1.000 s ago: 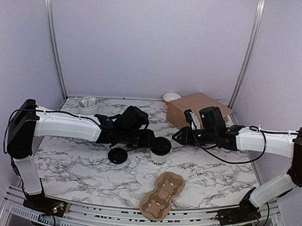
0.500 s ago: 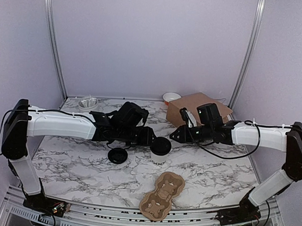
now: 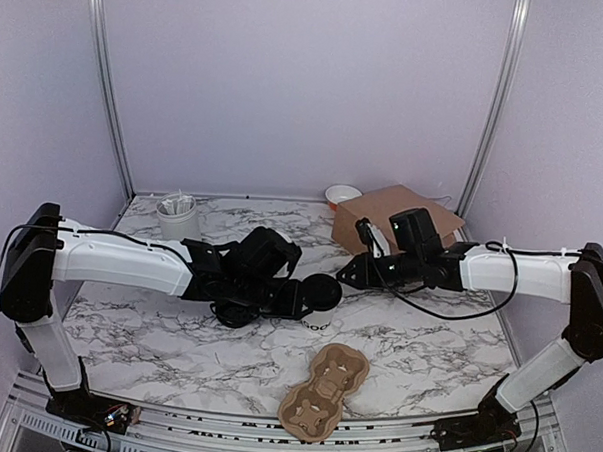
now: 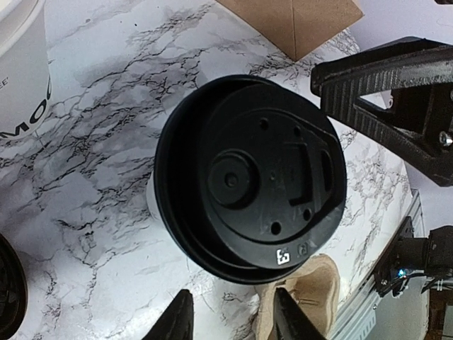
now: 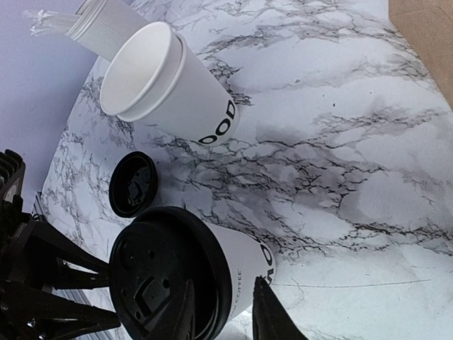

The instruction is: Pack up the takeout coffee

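The takeout coffee (image 3: 324, 293), a white paper cup with black lettering and a black lid, stands mid-table; it also shows in the left wrist view (image 4: 251, 177) and the right wrist view (image 5: 180, 280). My left gripper (image 3: 303, 298) is open and empty at the cup's left, its tips (image 4: 230, 322) just short of the lid. My right gripper (image 3: 350, 272) is open and empty at the cup's right, its tips (image 5: 226, 315) close by the lid rim and side. A second, lidless cup (image 5: 170, 85) stands behind, and a loose black lid (image 5: 133, 184) lies on the table.
A moulded brown cup carrier (image 3: 324, 392) lies near the front edge. A brown paper bag (image 3: 392, 218) lies at the back right, with a small white bowl (image 3: 341, 195) behind it. A white canister of sticks (image 3: 177, 219) stands back left. The two grippers face each other across the cup.
My left arm has swung down and nearer, now covering the back part of the loose lid, with its gripper at the cup's left. My right gripper has edged slightly toward the cup.
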You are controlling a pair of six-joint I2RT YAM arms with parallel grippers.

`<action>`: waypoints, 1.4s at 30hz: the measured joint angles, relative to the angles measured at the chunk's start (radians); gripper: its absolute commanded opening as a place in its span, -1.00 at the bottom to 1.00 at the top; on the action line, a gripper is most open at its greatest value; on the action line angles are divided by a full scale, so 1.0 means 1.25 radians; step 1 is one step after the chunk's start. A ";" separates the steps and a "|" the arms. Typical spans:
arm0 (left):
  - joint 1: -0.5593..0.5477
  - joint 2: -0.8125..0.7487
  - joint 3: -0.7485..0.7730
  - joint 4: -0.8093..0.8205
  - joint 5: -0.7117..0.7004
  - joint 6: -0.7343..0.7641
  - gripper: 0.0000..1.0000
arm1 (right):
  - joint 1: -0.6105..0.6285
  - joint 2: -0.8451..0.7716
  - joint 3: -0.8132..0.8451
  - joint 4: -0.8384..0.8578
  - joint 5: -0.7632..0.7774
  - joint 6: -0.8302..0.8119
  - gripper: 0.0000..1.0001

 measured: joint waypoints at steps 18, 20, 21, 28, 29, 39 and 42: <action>0.030 0.000 0.002 -0.004 -0.021 -0.017 -0.22 | 0.028 -0.011 -0.043 0.007 0.037 0.045 -0.48; 0.040 0.000 0.009 -0.009 -0.022 -0.016 -0.22 | 0.032 -0.024 -0.056 0.011 0.042 0.056 -0.47; 0.043 0.000 0.011 -0.009 -0.023 -0.014 -0.22 | 0.035 -0.032 -0.064 0.013 0.045 0.059 -0.47; 0.072 0.016 0.042 -0.016 -0.023 -0.004 -0.22 | 0.079 -0.074 -0.095 0.012 0.050 0.089 -0.47; 0.075 0.021 0.047 -0.018 -0.022 -0.001 -0.22 | 0.082 -0.076 -0.096 0.012 0.051 0.093 -0.47; 0.091 0.038 0.078 -0.032 -0.022 0.011 -0.21 | 0.051 -0.105 -0.090 -0.005 0.070 0.080 -0.32; 0.091 0.031 0.077 -0.044 -0.021 0.010 -0.21 | 0.005 -0.095 -0.059 -0.016 0.044 0.044 -0.23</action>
